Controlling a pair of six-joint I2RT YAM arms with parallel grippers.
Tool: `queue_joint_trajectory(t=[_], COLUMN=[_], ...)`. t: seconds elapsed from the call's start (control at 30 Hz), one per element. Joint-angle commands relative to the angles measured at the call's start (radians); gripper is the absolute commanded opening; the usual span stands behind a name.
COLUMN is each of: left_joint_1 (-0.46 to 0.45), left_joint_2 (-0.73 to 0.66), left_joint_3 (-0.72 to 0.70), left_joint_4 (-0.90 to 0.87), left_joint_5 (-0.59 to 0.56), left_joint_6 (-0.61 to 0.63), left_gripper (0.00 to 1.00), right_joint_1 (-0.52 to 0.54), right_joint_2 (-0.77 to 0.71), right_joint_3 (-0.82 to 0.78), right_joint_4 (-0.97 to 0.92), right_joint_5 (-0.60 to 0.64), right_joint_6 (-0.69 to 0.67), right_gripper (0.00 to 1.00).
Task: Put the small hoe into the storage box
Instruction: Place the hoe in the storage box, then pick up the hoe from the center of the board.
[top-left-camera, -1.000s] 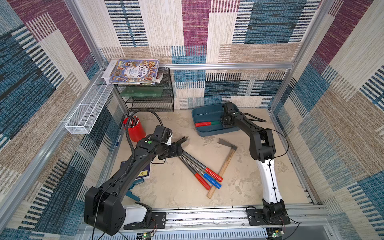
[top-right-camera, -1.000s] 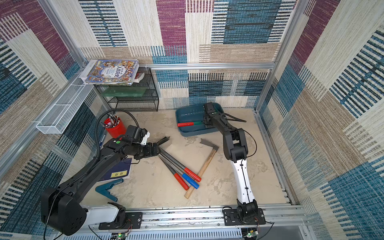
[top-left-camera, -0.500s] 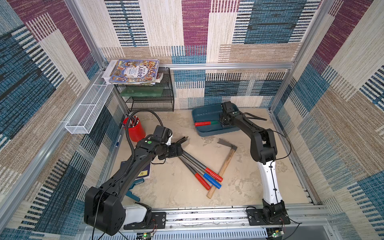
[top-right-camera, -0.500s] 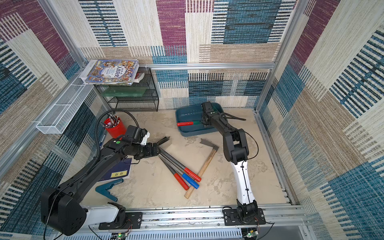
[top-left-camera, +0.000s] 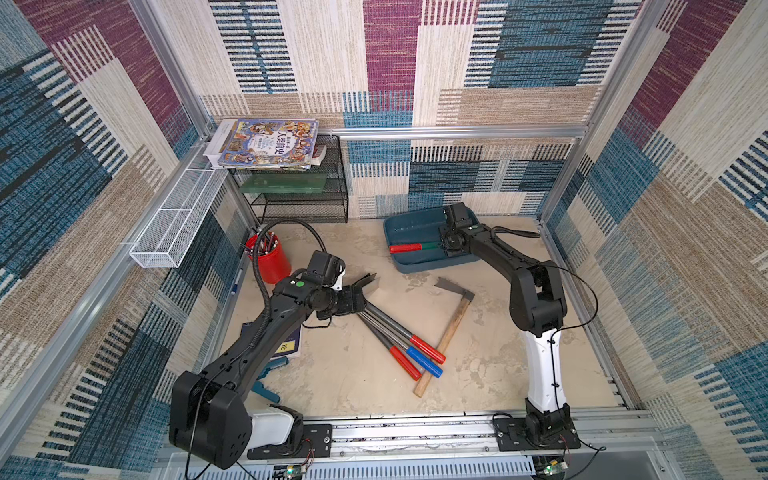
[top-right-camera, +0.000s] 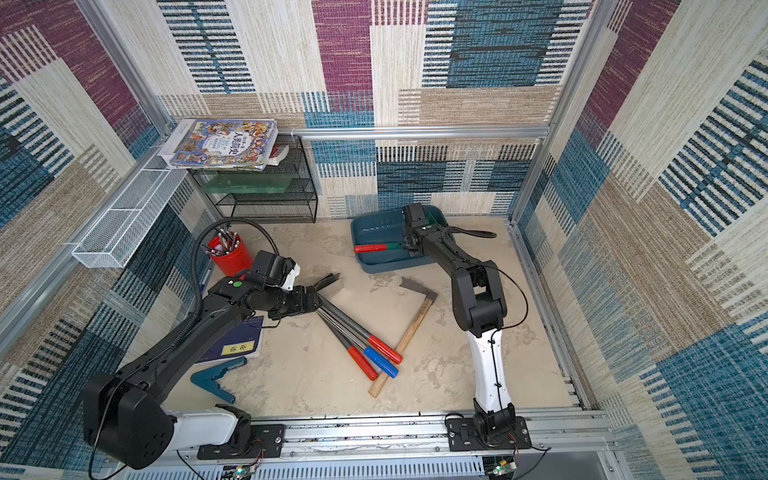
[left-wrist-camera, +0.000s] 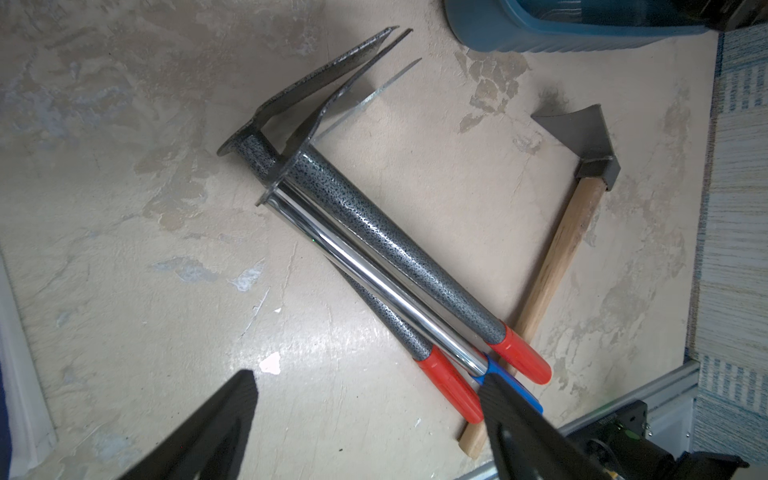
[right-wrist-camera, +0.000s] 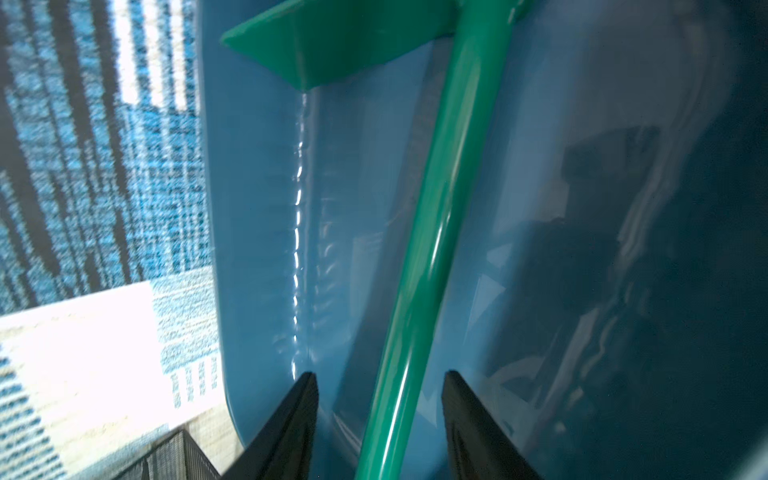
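We find the right claw (right-wrist-camera: 379, 373) parted around the small hoe (right-wrist-camera: 440, 199), not gripping. We judge it light, stiff, slick; hold mid-shaft.

In both top views the right arm (top-left-camera: 494, 251) hides the hoe's (top-left-camera: 415, 247) head, and the right wrist view cuts off its handle end.

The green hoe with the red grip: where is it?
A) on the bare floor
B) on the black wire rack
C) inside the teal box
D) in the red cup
C: the green hoe lies inside the storage box, with the right gripper open on either side of its shaft.
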Motion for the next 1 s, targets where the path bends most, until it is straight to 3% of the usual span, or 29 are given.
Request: queue_joint_trajectory(t=[0.0,0.47,0.77,0.97], left_joint_1=[0.0,0.0,0.0,0.0], left_joint_2=[0.011,0.023,0.031,0.034], left_joint_3=[0.008,0.005,0.019,0.023], left_joint_4=[0.019,0.048,0.045,0.046], left_joint_5=[-0.003,-0.007,-0.013,-0.016], left_joint_6=[-0.008,-0.014,-0.009,-0.007], left_gripper=[0.88,0.88,0.88,0.88], right_joint_1=[0.005,0.043,0.07,0.108], right_joint_2=[-0.034,-0.202,-0.352,-0.346], right_joint_3=[-0.013,-0.121,-0.318,-0.257], right_joint_4=[0.038,0.097,0.274,0.166], right_joint_5=[0.041,-0.003,-0.054,-0.026], right_joint_6=[-0.078,-0.43,-0.588,-0.697], right_gripper=[0.52,0.58,0.87,0.97])
